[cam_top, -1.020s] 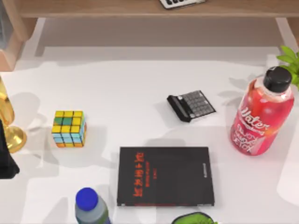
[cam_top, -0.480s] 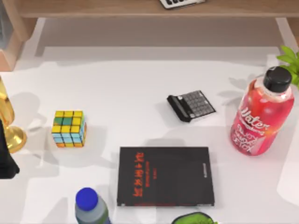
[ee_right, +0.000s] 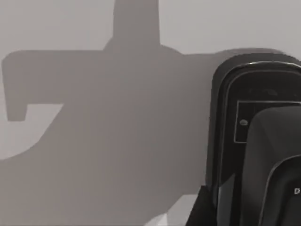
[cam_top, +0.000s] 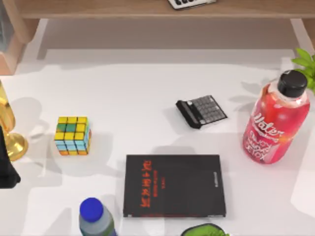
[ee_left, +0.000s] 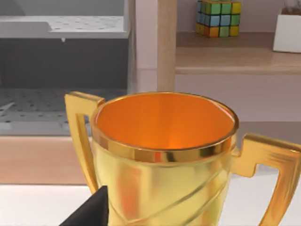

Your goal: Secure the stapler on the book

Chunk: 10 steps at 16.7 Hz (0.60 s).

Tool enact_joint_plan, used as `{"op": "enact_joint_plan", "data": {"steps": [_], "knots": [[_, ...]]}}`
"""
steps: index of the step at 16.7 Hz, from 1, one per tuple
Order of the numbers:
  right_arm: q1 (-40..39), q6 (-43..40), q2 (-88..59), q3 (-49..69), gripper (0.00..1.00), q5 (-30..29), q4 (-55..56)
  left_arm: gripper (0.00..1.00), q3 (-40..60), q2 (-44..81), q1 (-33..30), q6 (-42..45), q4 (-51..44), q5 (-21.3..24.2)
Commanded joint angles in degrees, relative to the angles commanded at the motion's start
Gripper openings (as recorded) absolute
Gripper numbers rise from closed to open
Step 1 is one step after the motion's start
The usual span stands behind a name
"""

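Pincer of my left arm (ee_left: pixel 89 213) is hanging close to the golden two-handled trophy cup (ee_left: pixel 162 155) at the tabletop's left edge. My right pincer (ee_right: pixel 203 207) is hovering beside the black rounded stapler (ee_right: pixel 263 141). Wide or narrow, I cannot tell for either. The flat black book with red characters (cam_top: pixel 174 186) is lying at the tabletop's lower edge, near its middle.

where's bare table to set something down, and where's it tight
Widest bare patch: the table behind the cube and left of the calculator. The book cover is bare. Tight at the front edge: blue-capped bottle beside the book; red bottle crowds the right.
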<state>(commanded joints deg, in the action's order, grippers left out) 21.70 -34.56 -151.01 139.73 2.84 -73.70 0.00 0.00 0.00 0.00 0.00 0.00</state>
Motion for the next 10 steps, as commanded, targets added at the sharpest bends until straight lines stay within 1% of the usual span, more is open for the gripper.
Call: {"op": "enact_joint_plan", "data": {"steps": [5,10], "knots": [[0.18,3.68,8.70,-1.34,0.00,-1.42,-2.46,1.00,0.00,0.00,0.00,0.00,0.00,0.00],[-4.97,13.83,22.25,-5.58,0.00,-3.12,-3.48,1.00,0.00,0.00,0.00,0.00,0.00,0.00]]}}
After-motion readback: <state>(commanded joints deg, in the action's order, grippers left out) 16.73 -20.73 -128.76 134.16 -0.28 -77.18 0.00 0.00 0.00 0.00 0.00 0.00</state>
